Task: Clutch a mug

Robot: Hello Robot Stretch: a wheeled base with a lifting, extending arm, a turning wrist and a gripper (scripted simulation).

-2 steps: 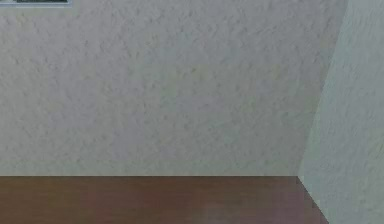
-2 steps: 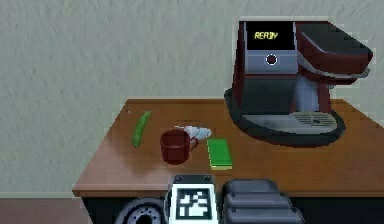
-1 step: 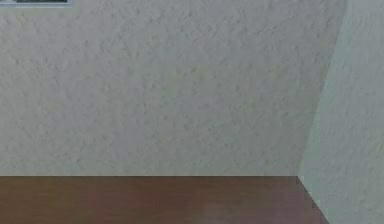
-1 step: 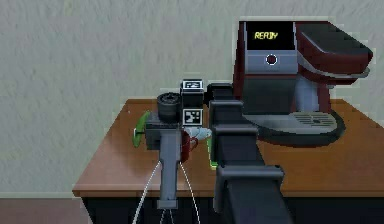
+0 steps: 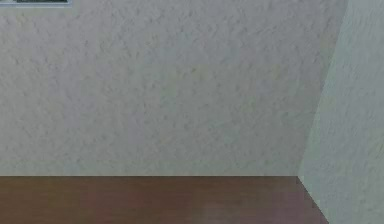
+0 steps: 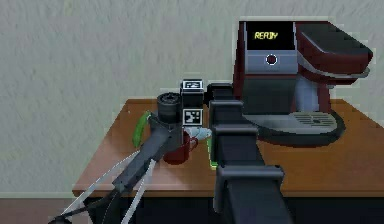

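Your arm side view gives you one brown wooden table (image 6: 300, 168). On it stands one dark red and black coffee machine (image 6: 285, 80) with a lit display and a grey drip grate at its foot. One dark red round mug (image 6: 181, 150) stands on the table just left of the machine; you cannot see into it. A green curved thing (image 6: 138, 130) shows left of the mug and a straight yellow-green edge right of it, and you cannot tell what they belong to. One dark square arm (image 6: 235, 160) rises over the table, with two white marker squares (image 6: 192, 100) at its end. Your gripper (image 6: 100, 195) slants down-left in front of the mug with two thin fingers (image 6: 140, 165). You cannot tell how the fingers stand or whether they hold anything. Your forward view gives two white textured walls that meet at a corner on the right, above a brown wood surface (image 5: 150, 200).
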